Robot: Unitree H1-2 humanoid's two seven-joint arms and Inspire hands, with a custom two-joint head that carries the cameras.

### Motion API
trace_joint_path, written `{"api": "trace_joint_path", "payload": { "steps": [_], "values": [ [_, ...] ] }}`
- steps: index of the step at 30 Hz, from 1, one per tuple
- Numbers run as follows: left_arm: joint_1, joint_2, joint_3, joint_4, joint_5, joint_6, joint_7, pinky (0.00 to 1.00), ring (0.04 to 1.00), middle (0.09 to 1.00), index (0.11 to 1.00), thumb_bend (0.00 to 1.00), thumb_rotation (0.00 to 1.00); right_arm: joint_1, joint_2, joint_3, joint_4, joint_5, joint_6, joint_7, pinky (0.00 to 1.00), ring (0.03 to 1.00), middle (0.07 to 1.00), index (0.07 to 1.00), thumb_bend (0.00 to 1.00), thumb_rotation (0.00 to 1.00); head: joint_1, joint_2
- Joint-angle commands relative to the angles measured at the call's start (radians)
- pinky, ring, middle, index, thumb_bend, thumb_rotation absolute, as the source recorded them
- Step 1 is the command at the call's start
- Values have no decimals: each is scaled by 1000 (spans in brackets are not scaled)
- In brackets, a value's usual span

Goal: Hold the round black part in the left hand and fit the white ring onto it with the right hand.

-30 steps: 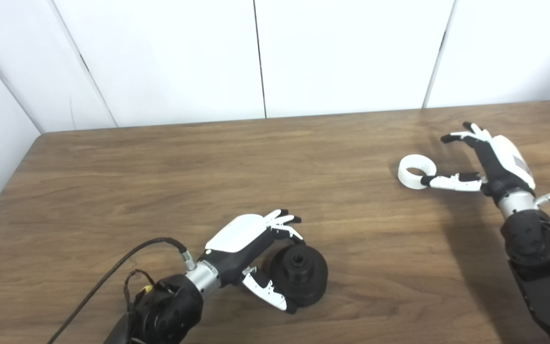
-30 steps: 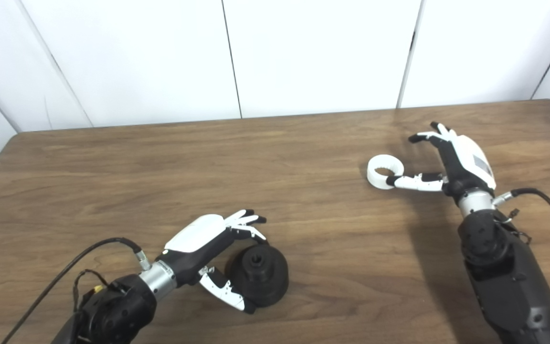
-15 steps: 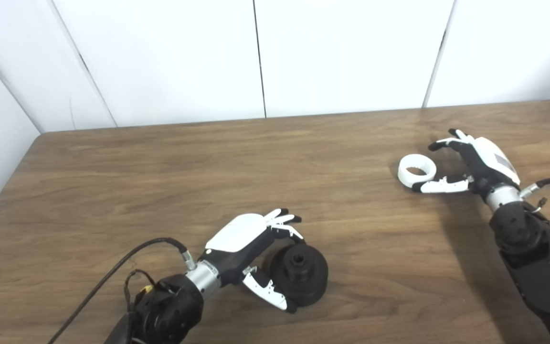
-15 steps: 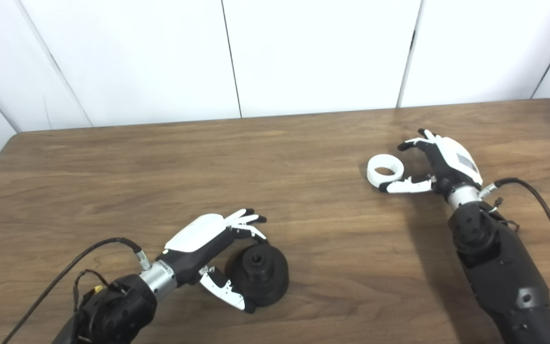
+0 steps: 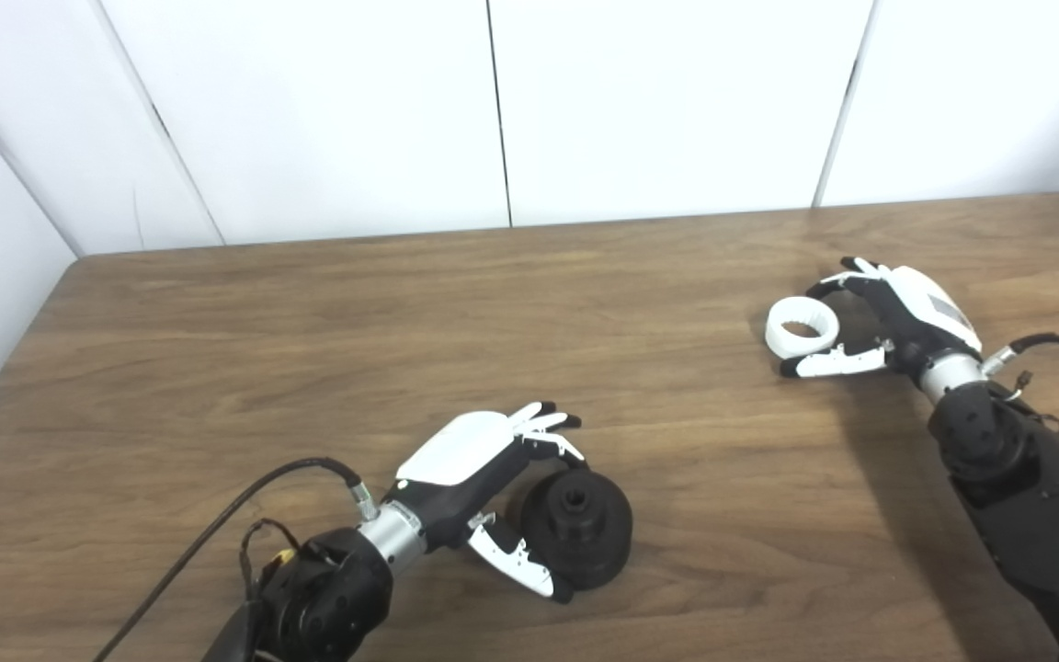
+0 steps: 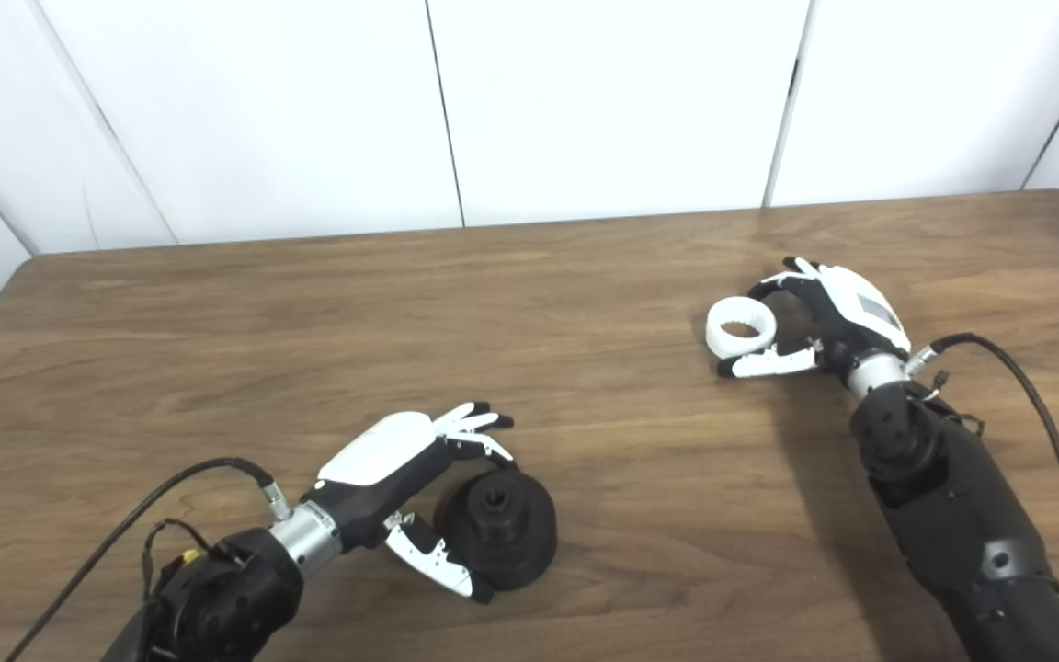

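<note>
The round black part (image 5: pixel 577 526) rests on the wooden table (image 5: pixel 327 349) near the front. My left hand (image 5: pixel 479 469) cups its left side: fingers (image 5: pixel 548 425) stretch over its far edge and the thumb lies along its near edge. The fingers stay spread and the part sits flat. At the right the white ring (image 5: pixel 802 328) lies flat on the table. My right hand (image 5: pixel 897 317) brackets it, with fingers (image 5: pixel 847 276) curled at its far right edge and the thumb just below its near edge. The ring is not lifted.
White wall panels (image 5: pixel 493 110) stand behind the table's far edge. A black cable (image 5: pixel 217 519) trails from my left wrist and another (image 6: pixel 1035 395) loops from my right wrist. Bare wood lies between the two hands.
My right hand has come down and to the left, and its fingers have curled in around the ring. The ring, the black part and my left hand have stayed put.
</note>
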Motion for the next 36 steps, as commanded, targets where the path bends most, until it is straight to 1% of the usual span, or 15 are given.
{"api": "trace_joint_path", "payload": {
  "steps": [1, 12, 17, 23, 29, 33, 36],
  "values": [
    [-18, 4, 13, -10, 1, -15, 11, 895, 1000, 945, 646, 946, 289, -59, -6, 1, -5, -12, -18, -15, 955, 1000, 958, 712, 960, 355, -1, 1],
    [-16, 5, 13, -23, 7, -10, 6, 899, 1000, 949, 648, 943, 293, -63, -1, 0, 24, -5, -45, -33, 920, 1000, 946, 672, 917, 318, 8, 5],
    [-9, 0, 17, -16, 9, -26, 27, 899, 1000, 939, 637, 955, 288, -58, -3, -3, 22, 1, -55, -40, 934, 1000, 943, 646, 895, 320, 8, 7],
    [-18, 5, 15, -23, 5, -11, 6, 904, 1000, 952, 647, 945, 289, -54, -2, -4, 21, 0, -52, -55, 926, 1000, 933, 622, 848, 274, 9, 10],
    [-10, -1, 17, -22, 10, -13, 15, 894, 1000, 944, 639, 949, 288, -52, 1, -3, 36, 0, -64, -66, 923, 998, 924, 602, 836, 255, 10, 11],
    [-14, 5, 15, -26, 4, -11, 1, 901, 1000, 949, 645, 940, 288, -50, 2, -3, 42, -1, -69, -74, 915, 993, 919, 594, 835, 248, 10, 12],
    [-13, 4, 15, -23, 7, -13, 4, 899, 1000, 948, 644, 943, 286, -49, 1, -2, 42, -1, -71, -79, 911, 990, 916, 588, 830, 246, 10, 12]
  ]
}}
